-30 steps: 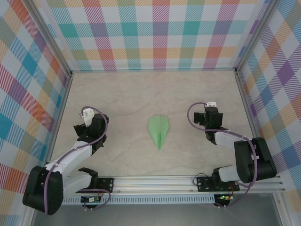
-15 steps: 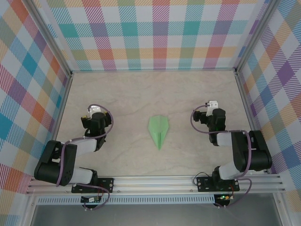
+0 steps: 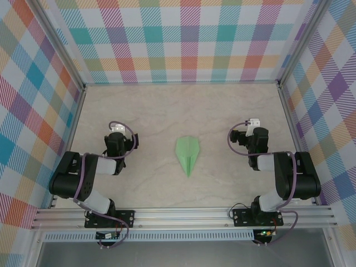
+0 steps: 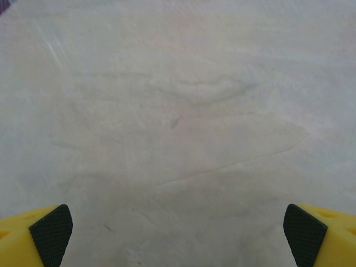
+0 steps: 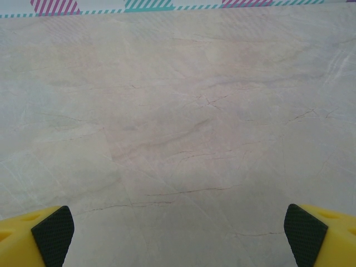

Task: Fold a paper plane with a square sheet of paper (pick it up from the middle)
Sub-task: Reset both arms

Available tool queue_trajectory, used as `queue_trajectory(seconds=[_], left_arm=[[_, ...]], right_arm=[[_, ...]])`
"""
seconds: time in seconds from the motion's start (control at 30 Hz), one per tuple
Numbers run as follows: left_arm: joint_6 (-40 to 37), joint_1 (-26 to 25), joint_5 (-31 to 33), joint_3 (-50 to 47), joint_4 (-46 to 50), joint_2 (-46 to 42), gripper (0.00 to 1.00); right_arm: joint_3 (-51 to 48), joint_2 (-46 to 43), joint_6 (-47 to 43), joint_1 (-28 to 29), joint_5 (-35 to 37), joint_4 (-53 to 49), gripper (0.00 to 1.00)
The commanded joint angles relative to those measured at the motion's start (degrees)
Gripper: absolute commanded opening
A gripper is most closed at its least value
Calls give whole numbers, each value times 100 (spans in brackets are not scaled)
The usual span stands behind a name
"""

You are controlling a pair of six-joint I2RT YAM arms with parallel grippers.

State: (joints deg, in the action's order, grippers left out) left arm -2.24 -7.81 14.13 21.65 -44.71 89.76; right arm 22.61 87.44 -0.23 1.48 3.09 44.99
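Observation:
The paper plane (image 3: 188, 154), a pale green folded dart made from the sheet of paper, lies flat at the middle of the table with its point toward the near edge. My left gripper (image 3: 118, 143) rests well to its left, held out beyond its own elbow. The right gripper (image 3: 255, 139) sits about as far to the plane's right. Each wrist view looks down on bare marble tabletop. The left gripper (image 4: 178, 236) and right gripper (image 5: 178, 236) are open, their black pads (image 4: 51, 233) (image 5: 305, 233) far apart with nothing between them.
The marble-patterned tabletop (image 3: 167, 111) is walled by checked panels at the back and both sides. An aluminium rail (image 3: 183, 214) carrying both arm bases runs along the near edge.
The left gripper shifted right and away from the rail, the right one barely moved. The plane has stayed put.

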Motion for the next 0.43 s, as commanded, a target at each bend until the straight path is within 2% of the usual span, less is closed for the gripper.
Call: queue_trajectory(seconds=[0.0,0.4], left_arm=[[293,288,-123,164,-255,-36,100],[248,269,-86,149,-301,-37,100]], right_arm=[[110,2,98,-27,-124,124,100],[118,-4,93,-42,-175,106,100]])
